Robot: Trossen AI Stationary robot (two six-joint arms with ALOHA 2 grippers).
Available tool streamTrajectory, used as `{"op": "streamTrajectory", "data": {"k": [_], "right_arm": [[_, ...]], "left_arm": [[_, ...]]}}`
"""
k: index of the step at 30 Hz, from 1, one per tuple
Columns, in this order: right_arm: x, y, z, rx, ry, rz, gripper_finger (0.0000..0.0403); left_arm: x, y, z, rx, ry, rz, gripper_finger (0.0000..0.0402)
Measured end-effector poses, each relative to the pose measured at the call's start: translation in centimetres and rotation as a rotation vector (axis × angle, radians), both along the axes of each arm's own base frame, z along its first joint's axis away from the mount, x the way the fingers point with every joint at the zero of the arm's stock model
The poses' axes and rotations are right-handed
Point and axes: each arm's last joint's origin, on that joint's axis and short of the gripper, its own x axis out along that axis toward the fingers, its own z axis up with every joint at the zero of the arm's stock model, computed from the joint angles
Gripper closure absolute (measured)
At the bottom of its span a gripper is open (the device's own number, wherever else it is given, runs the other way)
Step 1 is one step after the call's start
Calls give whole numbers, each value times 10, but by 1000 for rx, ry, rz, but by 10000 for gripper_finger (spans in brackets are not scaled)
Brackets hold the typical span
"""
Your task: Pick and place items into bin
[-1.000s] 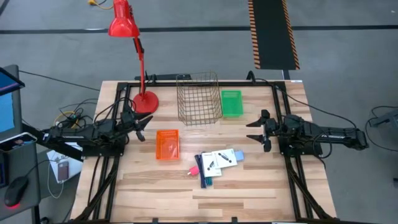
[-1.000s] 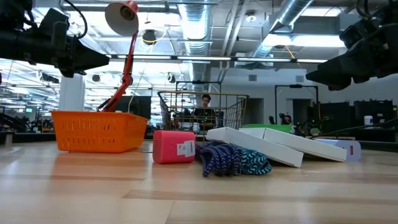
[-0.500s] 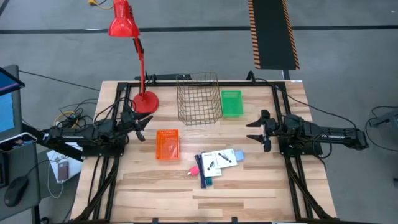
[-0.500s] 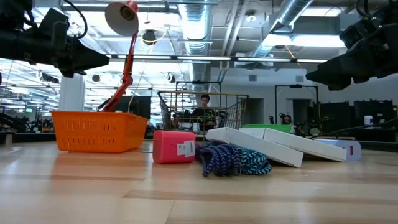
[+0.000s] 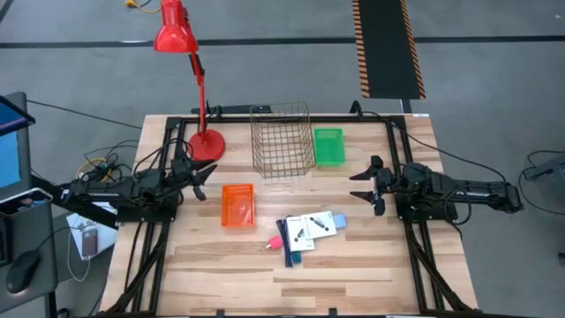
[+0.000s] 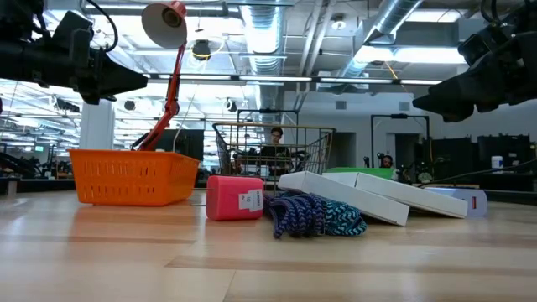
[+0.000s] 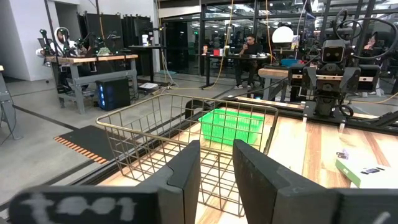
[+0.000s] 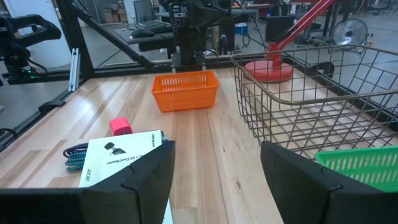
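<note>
The items lie in a small heap at the table's middle front. There are flat white cards with black marks [image 5: 309, 228], a pink piece [image 5: 275, 242], a blue-teal cord bundle [image 6: 315, 215] and a light-blue piece [image 5: 338, 221]. The upper card leans on the lower one. My left gripper [image 5: 205, 179] hovers at the table's left side, open, with nothing between its fingers [image 7: 186, 168]. My right gripper [image 5: 357, 187] hovers at the right side, wide open and empty; its wrist view shows the cards [image 8: 118, 158] ahead of it.
An orange bin [image 5: 237, 204] stands left of the heap. A wire basket [image 5: 282, 139] and a green bin [image 5: 328, 146] stand at the back. A red desk lamp [image 5: 205, 141] stands at the back left. Black rails frame the table.
</note>
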Motion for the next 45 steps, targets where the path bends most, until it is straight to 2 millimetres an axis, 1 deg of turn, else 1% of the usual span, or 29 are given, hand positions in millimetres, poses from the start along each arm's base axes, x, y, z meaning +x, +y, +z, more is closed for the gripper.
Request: {"op": "streamTrajectory", "data": {"k": [25,27,32,37,45], "right_arm": [[0,0,1,2,-6,-1,171],[0,0,1,34,-12,-5,171],[0,0,2,196,-28,-37,171],[1,-1,13,265,-147,-53,171],[-2,10,44,230,-447,88,171]], "left_arm": [[0,0,0,0,0,0,319],[0,0,0,0,0,0,319],[0,0,0,0,0,0,319],[0,0,0,0,0,0,319],[0,0,0,0,0,0,319]]}}
